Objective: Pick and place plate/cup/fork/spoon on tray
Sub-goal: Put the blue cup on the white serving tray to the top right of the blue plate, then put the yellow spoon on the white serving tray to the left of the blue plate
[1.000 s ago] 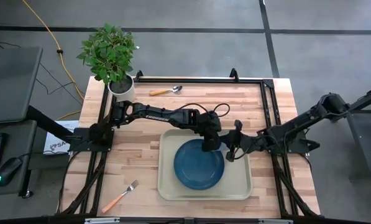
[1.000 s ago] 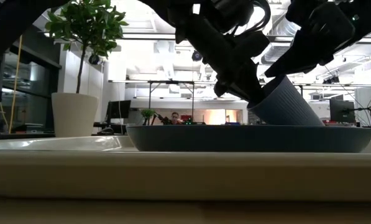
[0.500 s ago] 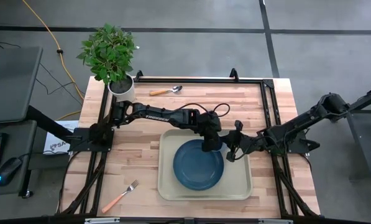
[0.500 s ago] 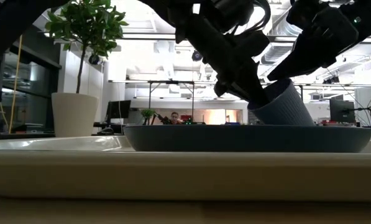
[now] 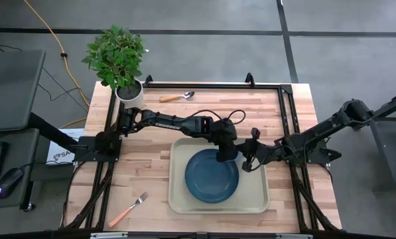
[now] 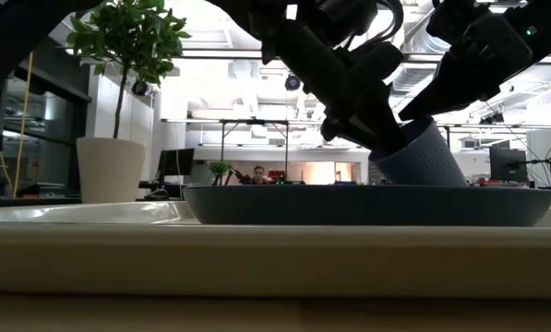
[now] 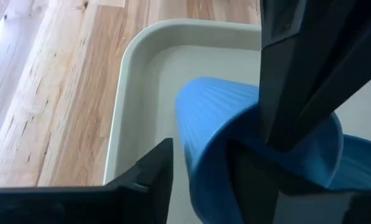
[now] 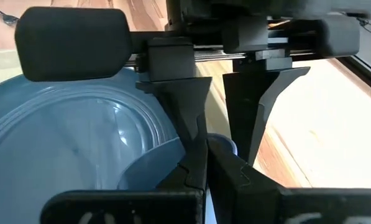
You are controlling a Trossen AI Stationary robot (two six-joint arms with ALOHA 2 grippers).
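over the tray (image 5: 179, 199), left pincer (image 5: 225, 154) lets go of the tilted cup (image 6: 421, 159) beside the plate (image 5: 207, 179); right pincer (image 5: 247, 159) crowds close, grip unclear.

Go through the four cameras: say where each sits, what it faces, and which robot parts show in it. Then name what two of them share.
High: overhead, straight down; both arms meet over the plate on the tray.
Low: table height, level into the room; both arms descend to the tilted cup.
Left wrist: on the left arm; its own fingers stand open around the cup's rim.
Right wrist: on the right arm; shows the left gripper on the cup.
Shared: both wrist views show the cup.
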